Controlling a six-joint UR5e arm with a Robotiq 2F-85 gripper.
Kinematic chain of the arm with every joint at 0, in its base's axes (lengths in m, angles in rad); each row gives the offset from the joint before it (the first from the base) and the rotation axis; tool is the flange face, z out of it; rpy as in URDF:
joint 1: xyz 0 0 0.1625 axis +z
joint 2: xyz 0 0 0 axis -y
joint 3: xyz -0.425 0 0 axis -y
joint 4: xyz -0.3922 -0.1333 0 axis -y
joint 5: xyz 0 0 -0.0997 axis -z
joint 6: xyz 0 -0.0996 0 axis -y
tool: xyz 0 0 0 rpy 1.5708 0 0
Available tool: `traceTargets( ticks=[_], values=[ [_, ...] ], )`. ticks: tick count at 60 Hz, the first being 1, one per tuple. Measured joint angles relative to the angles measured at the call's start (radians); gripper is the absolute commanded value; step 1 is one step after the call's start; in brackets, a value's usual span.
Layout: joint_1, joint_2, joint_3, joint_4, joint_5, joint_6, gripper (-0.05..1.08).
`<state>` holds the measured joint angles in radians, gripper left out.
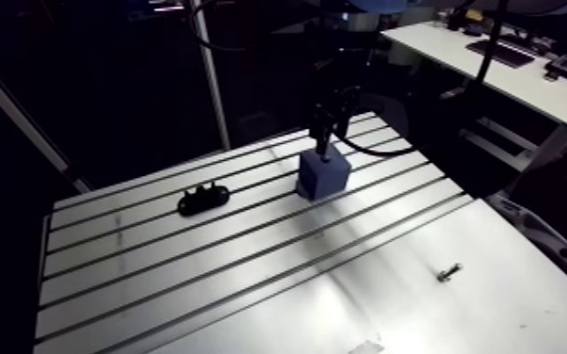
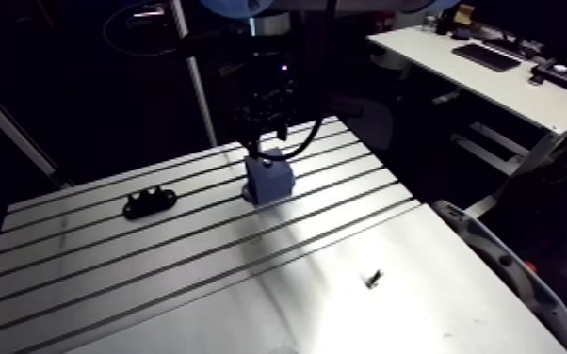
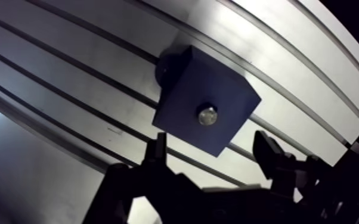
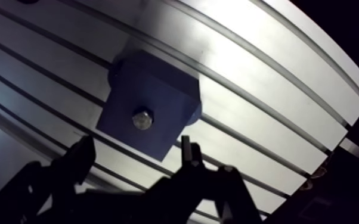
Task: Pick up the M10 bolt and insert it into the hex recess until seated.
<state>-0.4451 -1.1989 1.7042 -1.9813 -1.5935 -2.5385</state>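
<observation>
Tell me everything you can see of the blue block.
The blue block is a matte, plastic-looking cube with sharp edges. It stands flat on the slotted table, set square with the grooves. A shiny metal bolt sits in the middle of its top face, with only its rounded end showing. The gripper hangs over it, fingers apart and gripping nothing.

The blue block (image 1: 323, 174) stands right under my gripper (image 3: 212, 144), the one tall thing in my way. A black bracket (image 1: 202, 199) (low, flat) lies well apart, as does a small screw (image 1: 449, 273). Open table (image 1: 250, 282) runs between them.
</observation>
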Motion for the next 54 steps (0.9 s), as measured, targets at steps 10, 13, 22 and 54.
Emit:
traceTargets(
  ticks=[10, 13, 22, 54],
  values=[
    [0.001, -0.015, -0.004, 0.002, 0.004, 0.004, 0.01],
    [0.002, -0.022, -0.005, 0.002, 0.005, 0.009, 0.01],
    [0.006, -0.045, -0.008, 0.003, 0.009, 0.039, 0.01],
    [0.025, -0.044, 0.001, 0.011, 0.015, 0.339, 0.42]
  ],
)
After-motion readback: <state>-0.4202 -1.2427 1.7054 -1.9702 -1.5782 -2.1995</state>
